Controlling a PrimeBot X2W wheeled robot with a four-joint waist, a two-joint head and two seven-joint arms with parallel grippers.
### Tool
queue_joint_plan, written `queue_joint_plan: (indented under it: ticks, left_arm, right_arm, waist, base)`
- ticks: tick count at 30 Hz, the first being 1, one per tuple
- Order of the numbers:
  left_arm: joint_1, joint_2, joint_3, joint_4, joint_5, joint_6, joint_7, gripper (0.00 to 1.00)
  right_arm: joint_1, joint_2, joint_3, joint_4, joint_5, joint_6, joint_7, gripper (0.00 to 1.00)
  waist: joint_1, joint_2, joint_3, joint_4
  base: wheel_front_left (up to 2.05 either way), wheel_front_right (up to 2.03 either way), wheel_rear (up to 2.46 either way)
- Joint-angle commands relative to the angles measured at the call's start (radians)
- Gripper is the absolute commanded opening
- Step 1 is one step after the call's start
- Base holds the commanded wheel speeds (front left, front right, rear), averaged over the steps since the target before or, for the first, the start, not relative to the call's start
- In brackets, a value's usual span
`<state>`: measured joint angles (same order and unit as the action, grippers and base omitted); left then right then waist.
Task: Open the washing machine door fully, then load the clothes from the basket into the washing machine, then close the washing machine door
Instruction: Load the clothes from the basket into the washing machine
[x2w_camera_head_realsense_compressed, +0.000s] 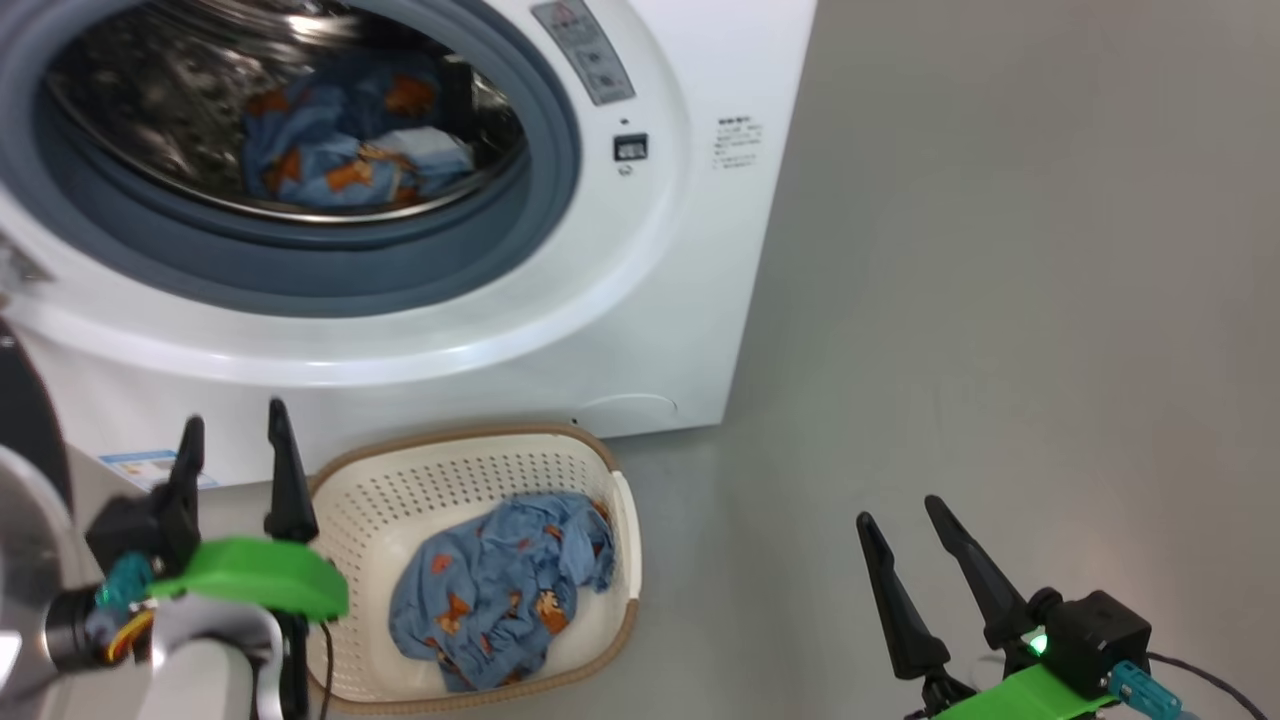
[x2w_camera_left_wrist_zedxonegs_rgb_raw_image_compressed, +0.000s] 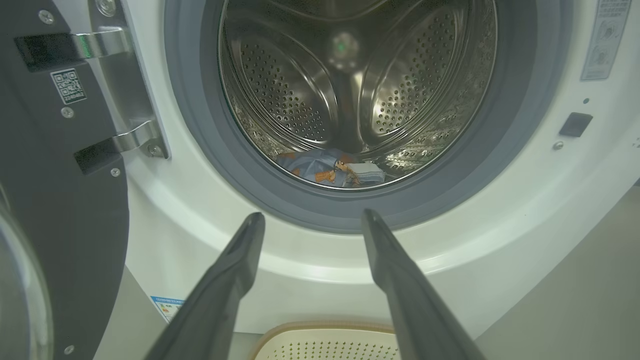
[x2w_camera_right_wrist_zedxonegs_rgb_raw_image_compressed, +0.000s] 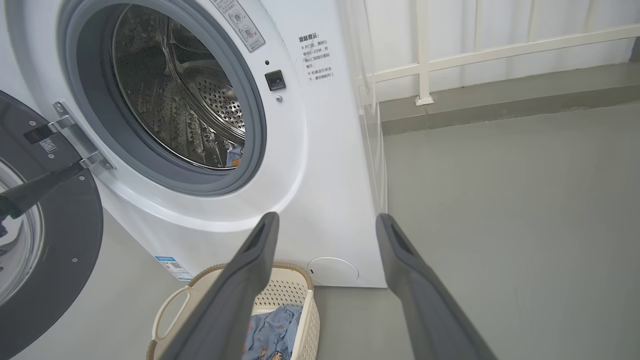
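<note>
While one garment (x2w_camera_head_realsense_compressed: 340, 140) lies in the drum, the other clothes (x2w_camera_head_realsense_compressed: 500, 590) are heaped in the basket (x2w_camera_head_realsense_compressed: 375, 500) before the washer (x2w_camera_head_realsense_compressed: 650, 300), long axis running near left to far right. The left gripper (x2w_camera_head_realsense_compressed: 235, 415), spread wide and empty, is positioned just beside the basket's left rim, nearer. The right gripper (x2w_camera_head_realsense_compressed: 900, 510), likewise wide and empty, is held well right. The door (x2w_camera_left_wrist_zedxonegs_rgb_raw_image_compressed: 60, 200) is cut off at left.

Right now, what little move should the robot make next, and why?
Probably lower the open left end effector into the cream perforated plastic basket and pinch the light-blue bear-print garment lying there: similar fabric already sits in the steel drum, and the dark round door stands open.
</note>
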<state>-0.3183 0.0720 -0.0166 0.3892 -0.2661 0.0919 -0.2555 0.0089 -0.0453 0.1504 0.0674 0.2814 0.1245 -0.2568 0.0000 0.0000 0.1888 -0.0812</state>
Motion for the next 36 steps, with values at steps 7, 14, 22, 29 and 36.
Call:
queue_joint_plan:
  ticks: [7, 14, 22, 29, 36]
  left_arm:
    - [0.128, -0.002, 0.055, -0.137, 0.032, -0.004, -0.006, 1.00]
    - [0.222, -0.014, 0.049, -0.179, 0.021, -0.038, -0.006, 1.00]
    - [0.331, -0.019, 0.035, -0.210, 0.048, -0.013, -0.006, 1.00]
    - [0.401, -0.021, 0.036, -0.239, 0.042, 0.006, -0.006, 1.00]
    - [0.429, -0.022, 0.021, -0.269, 0.015, 0.009, -0.006, 1.00]
  right_arm:
    - [0.020, -0.005, 0.015, -0.024, -0.023, 0.006, -0.005, 1.00]
    - [0.027, -0.005, 0.013, -0.022, -0.031, 0.006, -0.005, 1.00]
    - [0.068, -0.005, 0.004, -0.013, -0.037, 0.006, -0.005, 1.00]
    - [0.091, -0.005, 0.002, -0.021, -0.053, 0.006, -0.005, 1.00]
    - [0.097, -0.005, 0.000, -0.023, -0.060, 0.006, -0.005, 1.00]
  waist:
    - [0.0000, 0.0000, -0.056, 0.045]
    - [0.0000, 0.0000, -0.080, 0.052]
    - [0.0000, 0.0000, -0.168, 0.045]
    - [0.0000, 0.0000, -0.195, 0.043]
    - [0.0000, 0.0000, -0.202, 0.040]
  base:
    - [0.00, 0.00, 0.00]
    - [0.00, 0.00, 0.00]
    - [0.00, 0.00, 0.00]
    - [0.00, 0.00, 0.00]
    - [0.00, 0.00, 0.00]
